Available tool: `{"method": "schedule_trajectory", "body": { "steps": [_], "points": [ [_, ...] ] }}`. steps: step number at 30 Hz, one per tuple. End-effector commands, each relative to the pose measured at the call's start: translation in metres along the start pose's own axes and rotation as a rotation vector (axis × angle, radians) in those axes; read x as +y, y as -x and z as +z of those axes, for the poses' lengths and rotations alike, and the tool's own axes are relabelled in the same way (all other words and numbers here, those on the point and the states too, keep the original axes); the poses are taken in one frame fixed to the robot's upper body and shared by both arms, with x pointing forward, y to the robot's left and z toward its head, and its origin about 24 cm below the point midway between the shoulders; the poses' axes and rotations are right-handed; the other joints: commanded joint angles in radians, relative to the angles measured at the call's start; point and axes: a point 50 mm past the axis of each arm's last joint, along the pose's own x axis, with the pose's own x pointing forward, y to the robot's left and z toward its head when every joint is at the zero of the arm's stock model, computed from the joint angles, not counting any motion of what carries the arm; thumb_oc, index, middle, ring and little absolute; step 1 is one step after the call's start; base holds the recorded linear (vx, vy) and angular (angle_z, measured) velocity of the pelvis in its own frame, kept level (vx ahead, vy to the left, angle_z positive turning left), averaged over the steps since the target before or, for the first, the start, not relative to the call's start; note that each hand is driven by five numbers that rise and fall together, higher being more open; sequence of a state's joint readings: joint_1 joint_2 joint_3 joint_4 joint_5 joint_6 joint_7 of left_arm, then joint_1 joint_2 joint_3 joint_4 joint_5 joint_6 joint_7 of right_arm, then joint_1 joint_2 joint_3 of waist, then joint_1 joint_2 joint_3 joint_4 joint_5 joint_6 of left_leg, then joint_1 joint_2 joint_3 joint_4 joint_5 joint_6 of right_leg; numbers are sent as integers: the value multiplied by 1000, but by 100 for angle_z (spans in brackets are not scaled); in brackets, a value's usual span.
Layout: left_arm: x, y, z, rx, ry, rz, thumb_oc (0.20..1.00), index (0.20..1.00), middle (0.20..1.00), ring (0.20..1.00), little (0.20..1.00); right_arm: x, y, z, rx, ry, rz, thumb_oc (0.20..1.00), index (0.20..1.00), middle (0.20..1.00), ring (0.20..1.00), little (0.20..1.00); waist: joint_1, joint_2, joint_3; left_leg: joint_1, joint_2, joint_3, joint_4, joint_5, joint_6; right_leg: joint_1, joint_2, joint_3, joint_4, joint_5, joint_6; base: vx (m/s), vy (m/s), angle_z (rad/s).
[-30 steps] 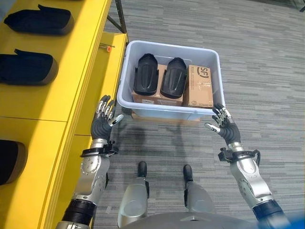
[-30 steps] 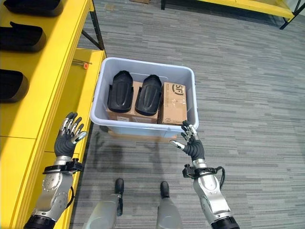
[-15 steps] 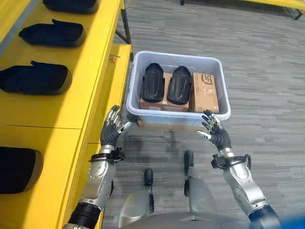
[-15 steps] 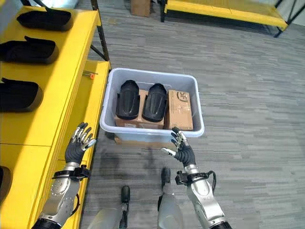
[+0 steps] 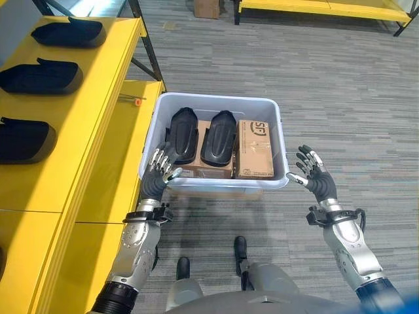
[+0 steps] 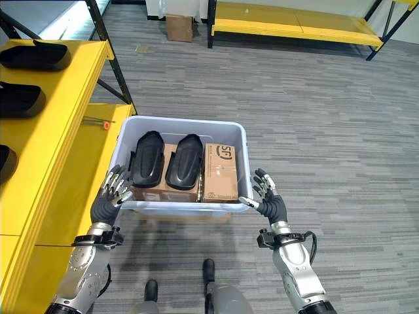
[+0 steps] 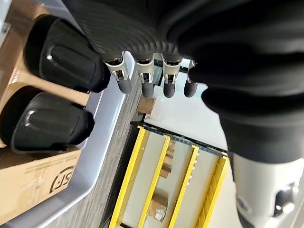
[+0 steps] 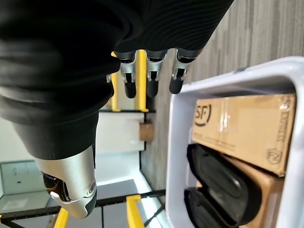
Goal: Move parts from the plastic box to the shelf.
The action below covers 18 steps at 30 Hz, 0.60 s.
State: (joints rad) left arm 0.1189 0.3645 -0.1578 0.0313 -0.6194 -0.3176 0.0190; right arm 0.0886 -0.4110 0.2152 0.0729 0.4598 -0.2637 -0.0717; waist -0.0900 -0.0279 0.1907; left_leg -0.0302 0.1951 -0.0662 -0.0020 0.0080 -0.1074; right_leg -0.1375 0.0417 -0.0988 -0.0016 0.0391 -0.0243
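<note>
A pale grey plastic box stands on a cardboard carton in front of me. Two black moulded parts lie side by side in it on a flat carton, next to a brown cardboard carton. My left hand is open by the box's near left corner, fingers straight. My right hand is open just off the near right corner, fingers straight beside the rim. I cannot tell whether either hand touches the box. The yellow shelf on my left carries four more black parts.
A lower yellow shelf tier runs along the box's left side, with a small orange-tipped item on it. A dark shelf post rises behind the box. Far off stand a cardboard box and another yellow rack.
The camera has lifted, showing more floor beyond the box. My hands have gone from in front of the box's near wall to either side of its near corners, still open.
</note>
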Motion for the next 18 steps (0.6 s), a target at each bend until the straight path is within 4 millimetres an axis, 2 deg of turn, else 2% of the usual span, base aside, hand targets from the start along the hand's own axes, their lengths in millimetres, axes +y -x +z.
{"method": "schedule_trajectory", "body": {
  "steps": [1, 2, 4, 5, 7, 9, 10, 11, 12, 13, 14, 16, 18],
  "points": [
    [-4, 1, 19, -87, 11, -52, 1000, 1000, 1000, 1000, 1000, -2, 3, 17, -98, -15, 23, 1000, 1000, 1000, 1000, 1000, 33, 0, 9, -56, 9, -31, 319, 131, 10, -54, -90, 41, 109, -68, 60, 6, -201, 6],
    [-5, 1, 20, -90, 15, -55, 1000, 1000, 1000, 1000, 1000, -3, 2, 19, -102, -6, 26, 1000, 1000, 1000, 1000, 1000, 39, -10, 27, -111, -11, -47, 400, 145, 14, -45, -98, 40, 108, -69, 49, -10, -180, 5],
    [-6, 0, 21, -95, 17, -55, 1000, 1000, 1000, 1000, 1000, -2, 1, 20, -108, 1, 32, 1000, 1000, 1000, 1000, 1000, 40, -15, 37, -144, -23, -64, 441, 138, 21, -43, -104, 34, 109, -76, 47, -14, -56, 18],
    [-8, -2, 23, -104, 21, -61, 1000, 1000, 1000, 1000, 1000, -1, -2, 25, -128, 10, 32, 1000, 1000, 1000, 1000, 1000, 50, -22, 54, -201, -11, -65, 388, 124, 26, -32, -122, 36, 105, -83, 57, 41, 24, 11],
    [-7, -1, 23, -104, 22, -56, 1000, 1000, 1000, 1000, 1000, -1, -7, 31, -158, 33, 34, 1000, 1000, 1000, 1000, 1000, 49, -17, 54, -206, 43, -40, 245, 118, 23, -25, -131, 43, 102, -93, 74, 107, 93, 14],
    [-8, -2, 22, -102, 20, -51, 1000, 1000, 1000, 1000, 1000, -1, -11, 38, -191, 49, 22, 1000, 1000, 1000, 1000, 1000, 57, -5, 65, -214, 81, -11, 75, 137, 14, -21, -135, 53, 114, -112, 87, 125, 165, 2],
    [-7, -2, 21, -99, 19, -44, 1000, 1000, 1000, 1000, 1000, -2, -12, 43, -212, 58, 18, 1000, 1000, 1000, 1000, 1000, 59, 7, 68, -211, 92, 9, 5, 168, 2, -18, -133, 58, 124, -121, 93, 117, 178, -1],
    [-8, -2, 20, -100, 17, -41, 1000, 1000, 1000, 1000, 1000, -3, -12, 44, -220, 66, 17, 1000, 1000, 1000, 1000, 1000, 63, 12, 71, -207, 99, 20, -17, 187, -8, -17, -137, 65, 130, -124, 98, 152, 243, -16],
    [-7, -1, 18, -96, 20, -37, 1000, 1000, 1000, 1000, 1000, 3, -13, 43, -217, 61, 29, 1000, 1000, 1000, 1000, 1000, 71, 22, 64, -186, 90, -15, -16, 151, -6, -21, -139, 92, 138, -132, 105, 179, 323, -66],
    [-8, 0, 20, -103, 22, -51, 1000, 1000, 1000, 1000, 1000, 7, -15, 46, -233, 62, 45, 1000, 1000, 1000, 1000, 1000, 67, 32, 61, -173, 85, 22, -22, 141, -13, -20, -150, 108, 129, -115, 118, 218, 484, -110],
    [-9, -1, 26, -121, 13, -73, 1000, 1000, 1000, 1000, 1000, 12, -19, 49, -245, 52, 61, 1000, 1000, 1000, 1000, 1000, 67, 22, 76, -185, 56, 41, 32, 89, 3, -19, -190, 122, 110, -92, 139, 146, 363, -91],
    [-8, -1, 26, -121, 13, -73, 1000, 1000, 1000, 1000, 1000, 12, -19, 49, -245, 52, 61, 1000, 1000, 1000, 1000, 1000, 69, 20, 76, -185, 55, 43, 35, 87, 4, -19, -191, 125, 109, -92, 140, 42, 175, -42],
    [-8, -4, 32, -138, -7, -81, 1000, 1000, 1000, 1000, 1000, 18, -27, 54, -263, 60, 86, 1000, 1000, 1000, 1000, 1000, 75, 9, 104, -217, 25, 73, 76, 55, 14, -32, -239, 131, 85, -60, 164, 6, 230, -26]
  ]
}}
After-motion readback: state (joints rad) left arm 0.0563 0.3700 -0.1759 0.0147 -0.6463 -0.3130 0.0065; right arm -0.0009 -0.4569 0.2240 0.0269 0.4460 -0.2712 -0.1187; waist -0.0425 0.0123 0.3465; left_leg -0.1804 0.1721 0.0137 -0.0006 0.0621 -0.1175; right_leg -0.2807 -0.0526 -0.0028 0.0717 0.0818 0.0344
